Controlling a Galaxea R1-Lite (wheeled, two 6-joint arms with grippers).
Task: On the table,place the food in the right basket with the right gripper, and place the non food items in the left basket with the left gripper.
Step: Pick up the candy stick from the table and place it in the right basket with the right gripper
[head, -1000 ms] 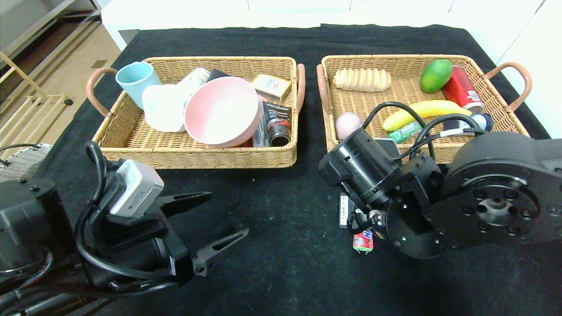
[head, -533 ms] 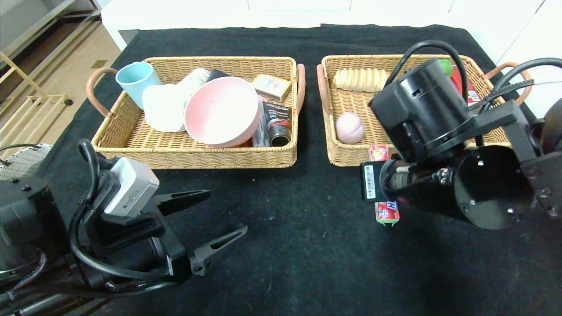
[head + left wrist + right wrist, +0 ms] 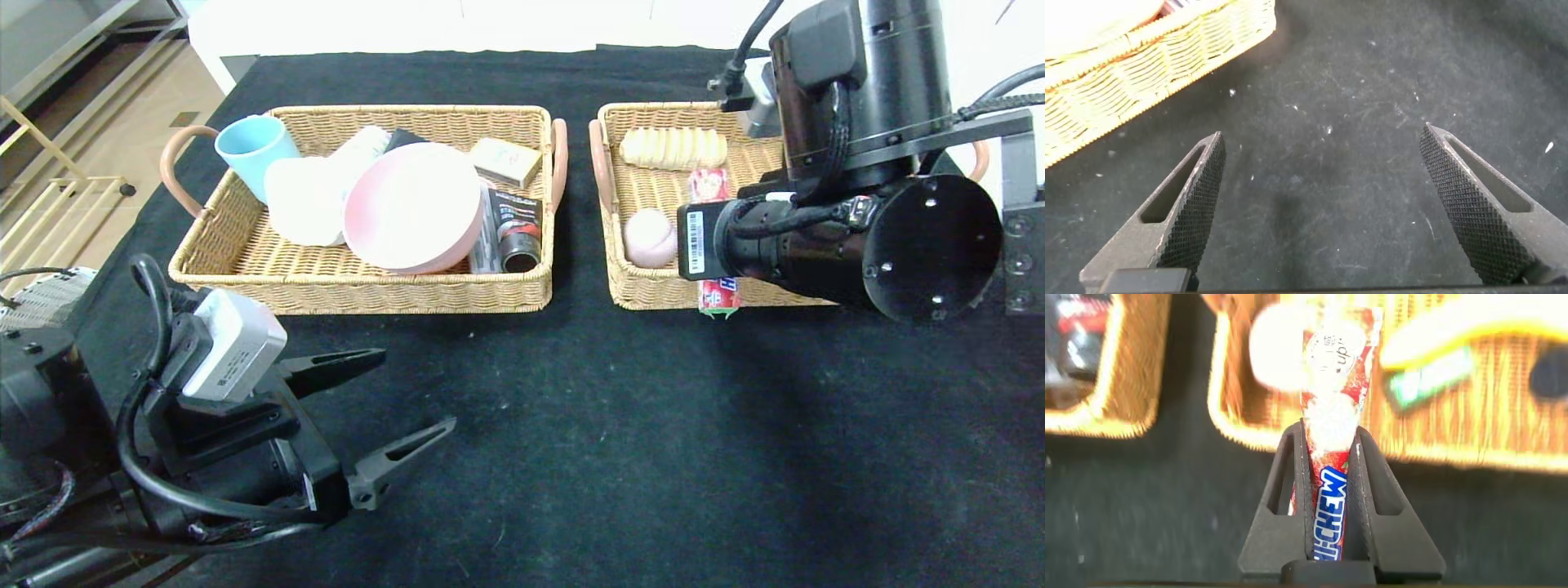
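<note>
The right gripper [image 3: 1328, 469] clamped the red candy stick pack [image 3: 709, 186], its length crossing the tan wicker right basket's [image 3: 653, 296] near rim; the left gripper [image 3: 390, 408] gaped idle.

Your head camera looks forward and down over the table [image 3: 571, 457], both baskets lying across the frame's upper half. Your left wrist camera sits low and close, facing along its fingers [image 3: 1192, 212] at bare cloth, a corner of the left basket [image 3: 1143, 65] at upper left. Your right wrist camera faces the right basket [image 3: 1503, 425], shared with the head view.
</note>
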